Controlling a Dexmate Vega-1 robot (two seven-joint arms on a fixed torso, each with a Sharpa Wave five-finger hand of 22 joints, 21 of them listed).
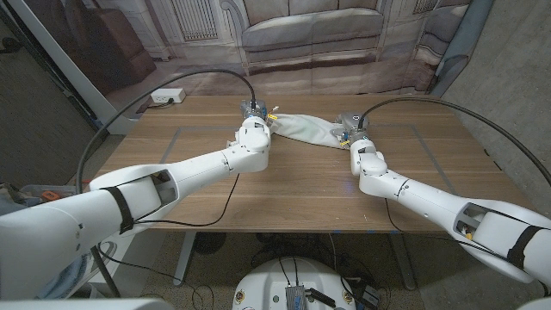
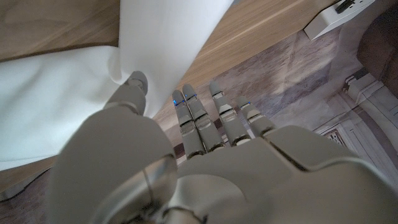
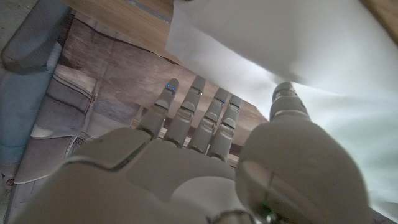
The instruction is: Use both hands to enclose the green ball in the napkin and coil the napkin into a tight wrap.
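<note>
While the napkin (image 1: 303, 129) spans between them, left hand (image 1: 252, 113) and right hand (image 1: 350, 127) are each part open at an end.

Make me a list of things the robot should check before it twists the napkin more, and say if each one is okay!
1. Left hand holds its end of the napkin: not ok, the cloth only touches the thumb in the left wrist view.
2. Right hand holds the other end: not ok, the cloth is only against its thumb in the right wrist view.
3. Green ball is inside the napkin: cannot tell, the cloth covers everything.
4. Napkin is already a tight coil: not ok, it looks loose and baggy in the middle.
5. Napkin is well on the table: ok.
</note>
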